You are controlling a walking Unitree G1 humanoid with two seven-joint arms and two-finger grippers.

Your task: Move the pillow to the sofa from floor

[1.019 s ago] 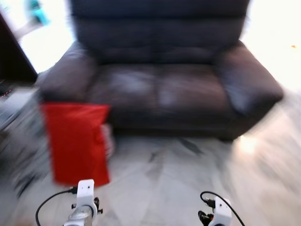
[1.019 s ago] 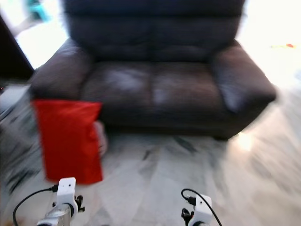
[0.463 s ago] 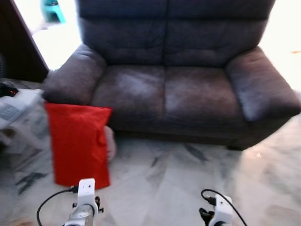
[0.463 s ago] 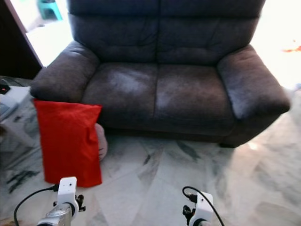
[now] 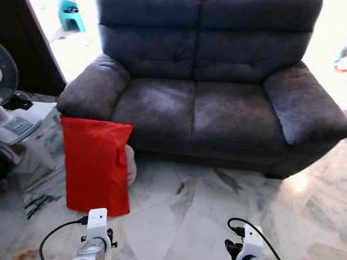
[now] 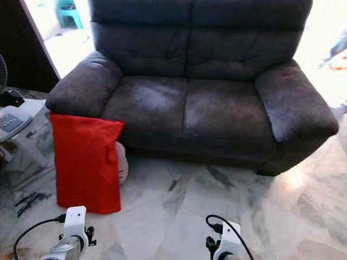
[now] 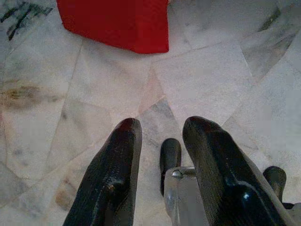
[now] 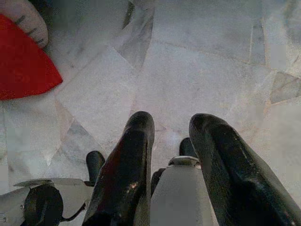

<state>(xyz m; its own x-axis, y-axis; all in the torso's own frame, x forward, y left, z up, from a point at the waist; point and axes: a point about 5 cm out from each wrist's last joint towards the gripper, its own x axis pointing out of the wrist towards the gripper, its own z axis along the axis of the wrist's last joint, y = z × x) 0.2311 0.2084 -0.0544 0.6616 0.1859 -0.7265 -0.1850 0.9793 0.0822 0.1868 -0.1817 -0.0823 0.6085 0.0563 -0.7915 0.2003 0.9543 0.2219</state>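
Note:
A red pillow (image 5: 96,166) stands upright on the marble floor, leaning against the front left corner of a dark grey two-seat sofa (image 5: 211,108). A pale second cushion (image 5: 130,165) peeks out behind it. Both arms hang low at the bottom of the eye views, short of the pillow. My left gripper (image 7: 160,127) is open above bare floor, with the pillow's lower edge (image 7: 117,23) ahead of its fingers. Over the tiles, my right gripper (image 8: 171,122) is open too, with a corner of the pillow (image 8: 23,66) off to one side.
A white fan (image 5: 6,76) on a low white stand (image 5: 24,122) sits left of the pillow. A dark cabinet (image 5: 27,49) rises at the far left. Marble floor (image 5: 217,216) stretches open before the sofa.
The camera has shifted and the picture has sharpened from blur; sofa and pillow now sit slightly further right in view. The pillow has not visibly moved; both grippers have moved along with the camera.

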